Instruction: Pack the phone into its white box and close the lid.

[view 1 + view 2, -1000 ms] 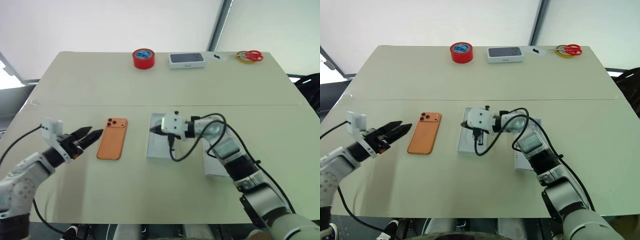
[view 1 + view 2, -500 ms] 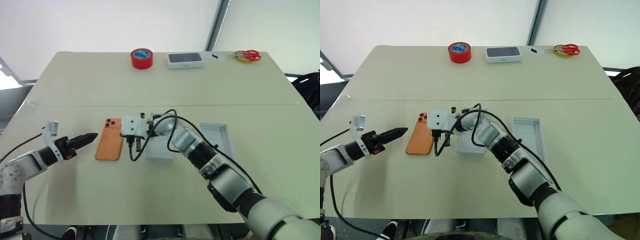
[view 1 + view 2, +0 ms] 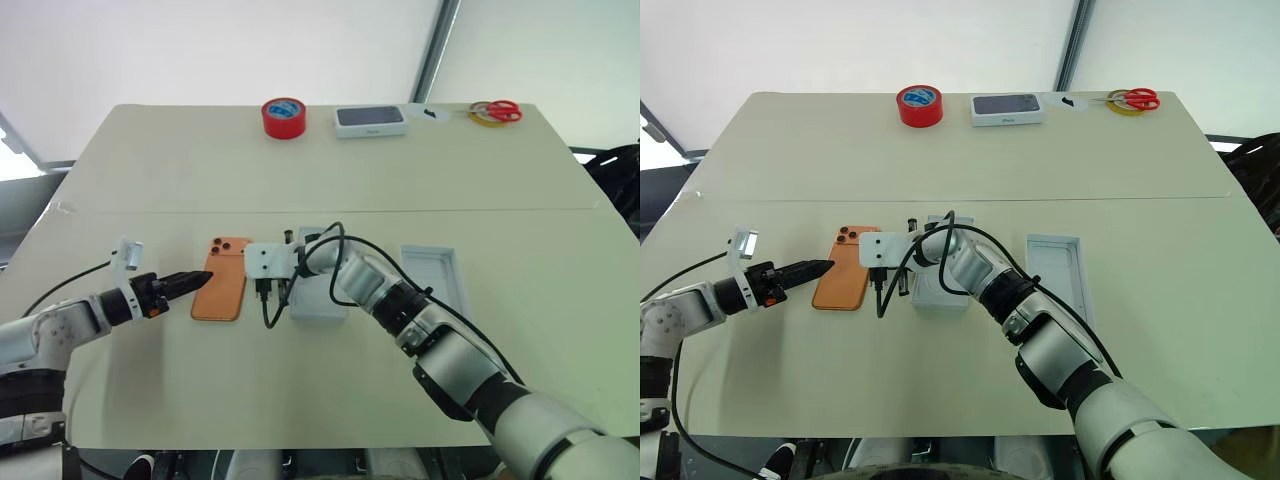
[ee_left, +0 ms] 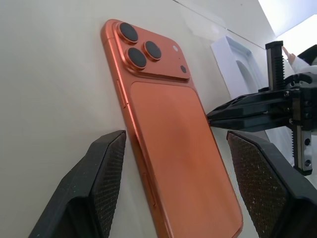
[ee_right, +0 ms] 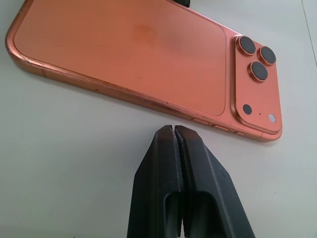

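The pale beige tabletop [image 3: 150,180] stood before a white wall crossed by a dark slanted post, with a seam running across the surface at mid-depth. Along the far edge lay a red tape roll [image 3: 284,116], a white box with dark top [image 3: 371,120] and red-handled scissors [image 3: 499,111] resting on a yellow ring. The phone [image 3: 223,277] lay flat, camera side up, on the near half, its lens block toward the far edge. Just to its right sat the white box [image 3: 318,300], partly covered by the right arm, and further right a white tray [image 3: 432,280] lay open side up. The head views placed the left claw [image 3: 197,280] at the phone's left edge and the right claw [image 3: 876,271] at its right edge, both low over the surface. The left wrist view added that the left claw [image 4: 176,173] was spread, one finger either side of the phone's near end, with the other claw opposite. The right wrist view showed the right claw [image 5: 175,130] pressed together, its tip just short of the phone's long edge.
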